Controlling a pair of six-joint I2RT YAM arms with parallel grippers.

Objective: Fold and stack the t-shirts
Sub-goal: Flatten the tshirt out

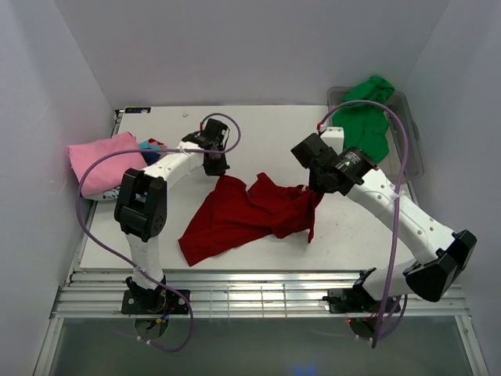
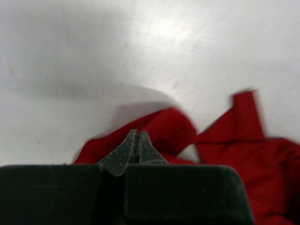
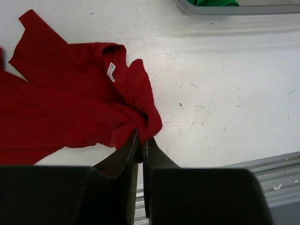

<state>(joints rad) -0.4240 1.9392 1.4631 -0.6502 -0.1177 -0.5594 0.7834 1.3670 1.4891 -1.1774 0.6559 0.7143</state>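
A red t-shirt (image 1: 250, 215) lies crumpled and partly spread in the middle of the white table. My right gripper (image 1: 317, 188) is shut on its right edge; in the right wrist view the cloth (image 3: 84, 93) bunches between the tips of the gripper (image 3: 141, 138). My left gripper (image 1: 217, 166) is at the shirt's far left corner. In the left wrist view this gripper (image 2: 136, 133) is shut, with the red cloth (image 2: 168, 126) just beyond it and no cloth visible between the tips. A green t-shirt (image 1: 364, 121) hangs out of the tub. A pink t-shirt (image 1: 102, 160) lies at the left, with a bit of blue cloth (image 1: 147, 149) beside it.
A clear plastic tub (image 1: 411, 145) stands at the back right; its rim (image 3: 211, 9) shows in the right wrist view. White walls close in the table on three sides. A slatted metal ledge (image 1: 258, 294) runs along the near edge.
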